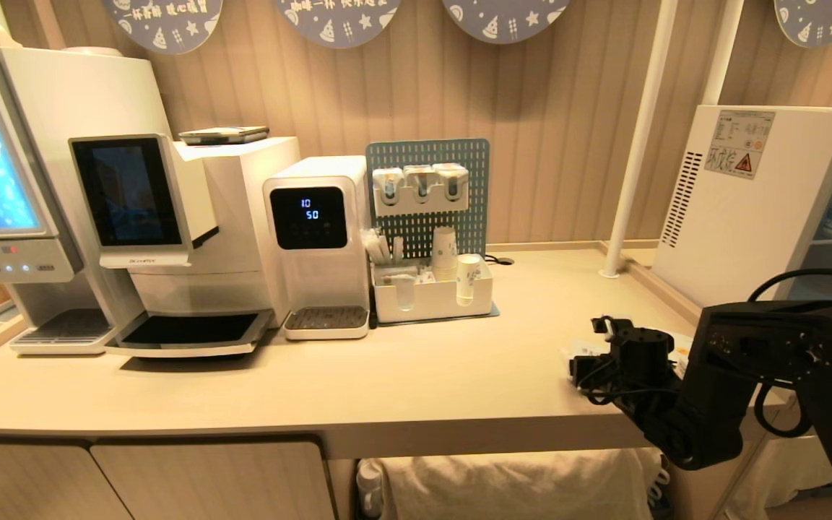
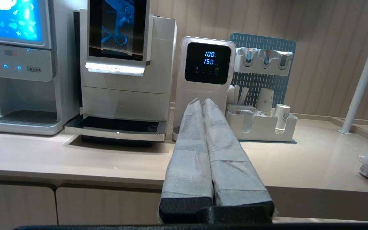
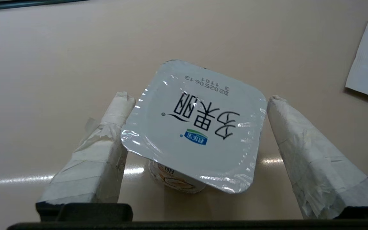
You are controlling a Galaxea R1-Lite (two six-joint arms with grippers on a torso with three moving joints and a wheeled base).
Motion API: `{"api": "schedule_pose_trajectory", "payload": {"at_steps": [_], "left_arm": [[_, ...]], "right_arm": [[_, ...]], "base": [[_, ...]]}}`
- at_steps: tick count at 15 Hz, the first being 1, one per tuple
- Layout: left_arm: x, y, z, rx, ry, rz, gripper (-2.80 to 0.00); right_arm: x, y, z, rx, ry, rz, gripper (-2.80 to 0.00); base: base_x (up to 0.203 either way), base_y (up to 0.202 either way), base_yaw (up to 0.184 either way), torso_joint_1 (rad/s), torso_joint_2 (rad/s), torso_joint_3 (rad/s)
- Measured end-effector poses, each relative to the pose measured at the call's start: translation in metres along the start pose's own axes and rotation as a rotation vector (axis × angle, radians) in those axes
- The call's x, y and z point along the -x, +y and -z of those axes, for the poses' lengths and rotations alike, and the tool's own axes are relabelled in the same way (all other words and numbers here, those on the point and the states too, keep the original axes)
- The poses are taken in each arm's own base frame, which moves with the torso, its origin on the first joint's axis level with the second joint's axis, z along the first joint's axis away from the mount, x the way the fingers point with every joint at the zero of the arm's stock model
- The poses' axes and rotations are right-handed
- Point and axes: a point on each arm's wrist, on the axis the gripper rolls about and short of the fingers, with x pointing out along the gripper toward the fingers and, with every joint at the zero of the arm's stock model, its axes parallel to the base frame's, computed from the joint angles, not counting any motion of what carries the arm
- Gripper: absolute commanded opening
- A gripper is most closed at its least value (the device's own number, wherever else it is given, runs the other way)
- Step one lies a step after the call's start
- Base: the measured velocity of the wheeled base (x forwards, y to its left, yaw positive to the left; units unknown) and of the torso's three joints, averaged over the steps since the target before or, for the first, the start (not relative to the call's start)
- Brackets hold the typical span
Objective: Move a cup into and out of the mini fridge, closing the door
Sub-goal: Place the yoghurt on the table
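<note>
The small white plastic yoghurt cup (image 3: 194, 127), sealed with a glossy square foil lid printed in dark characters, stands upright on the smooth beige bench (image 3: 59, 64) between the tape-wrapped fingers (image 3: 302, 147) of the right hand (image 3: 196, 105), which is spread wide and grips nothing. One finger sits right at the lid's edge; the other stands just clear. The cup looks light, thin-walled and easily dented, its foil overhanging the tub, so a gentle squeeze on the body below the rim seems safest. The boxy white mini fridge (image 1: 741, 209) stands beyond the right hand, its interior showing. The left hand (image 2: 203, 105) is pressed closed, empty.
</note>
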Motion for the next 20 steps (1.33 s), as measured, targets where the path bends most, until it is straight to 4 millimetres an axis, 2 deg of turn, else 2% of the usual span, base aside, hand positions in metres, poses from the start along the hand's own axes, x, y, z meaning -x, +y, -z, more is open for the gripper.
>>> {"api": "schedule_pose_trajectory", "payload": {"at_steps": [9, 13, 14, 20], "left_arm": [[0.0, 0.0, 0.0, 0.0, 0.0, 0.0, -2.8], [0.0, 0.0, 0.0, 0.0, 0.0, 0.0, -2.8], [0.0, 0.0, 0.0, 0.0, -0.001, 0.0, -2.8], [0.0, 0.0, 0.0, 0.0, 0.0, 0.0, -2.8]], "right_arm": [[0.015, 0.011, 0.001, 0.018, 0.008, -0.026, 0.0], [0.041, 0.009, -0.001, 0.021, 0.013, -0.043, 0.0], [0.049, 0.008, -0.003, 0.019, 0.005, -0.048, -2.8], [0.096, 0.0, -0.016, 0.005, -0.023, -0.063, -2.8]], "base": [[0.0, 0.0, 0.0, 0.0, 0.0, 0.0], [0.0, 0.0, 0.0, 0.0, 0.0, 0.0], [0.0, 0.0, 0.0, 0.0, 0.0, 0.0], [0.0, 0.0, 0.0, 0.0, 0.0, 0.0]]}}
